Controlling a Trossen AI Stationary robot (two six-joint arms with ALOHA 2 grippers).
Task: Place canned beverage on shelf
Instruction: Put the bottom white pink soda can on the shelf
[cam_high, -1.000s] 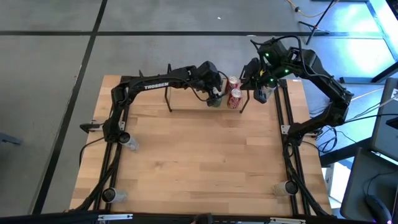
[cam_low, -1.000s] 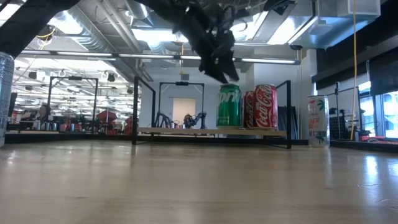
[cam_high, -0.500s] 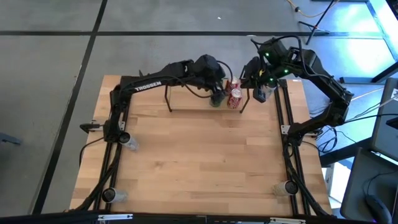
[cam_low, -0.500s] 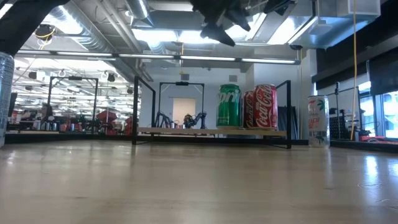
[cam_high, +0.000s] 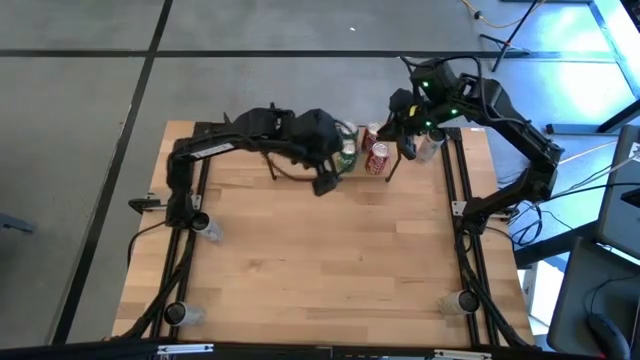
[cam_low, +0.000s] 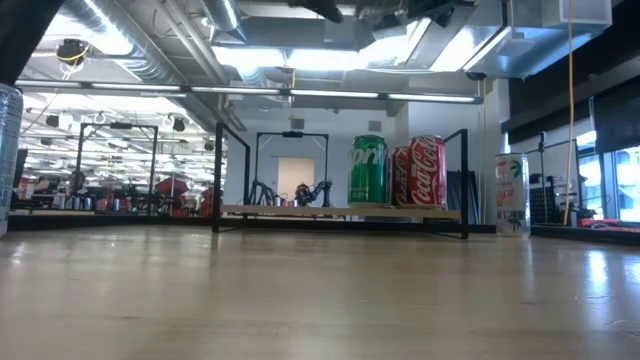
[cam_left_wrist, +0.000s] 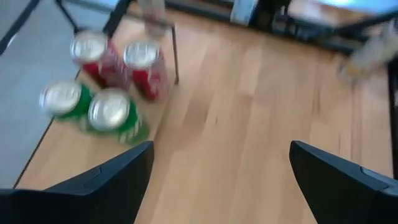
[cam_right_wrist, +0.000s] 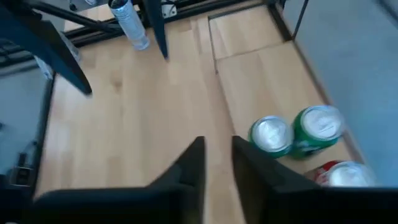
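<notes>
Two green cans (cam_left_wrist: 112, 112) and two red cans (cam_left_wrist: 144, 65) stand upright in a cluster on the shelf's light board (cam_low: 300, 210), near its right black frame (cam_low: 465, 180). In the low view a green can (cam_low: 368, 170) and a red can (cam_low: 426, 172) show side by side. My left gripper (cam_high: 325, 184) hangs high over the table, on the near-left side of the cans, open wide and empty (cam_left_wrist: 221, 149). My right gripper (cam_high: 408, 150) hovers at the shelf's right end, its fingers a narrow gap apart and empty (cam_right_wrist: 216, 146).
A white can (cam_low: 511, 195) stands on the table to the right of the shelf, also in the high view (cam_high: 431, 146). Whitish-silver cans stand by the arm bases (cam_high: 207, 228), (cam_right_wrist: 129, 25). The wide wooden tabletop (cam_high: 330, 260) lies on the near side of the shelf.
My left gripper has risen from just above the green can, out of the low view, and drawn back toward the table's near-left. The cans have stayed upright on the shelf.
</notes>
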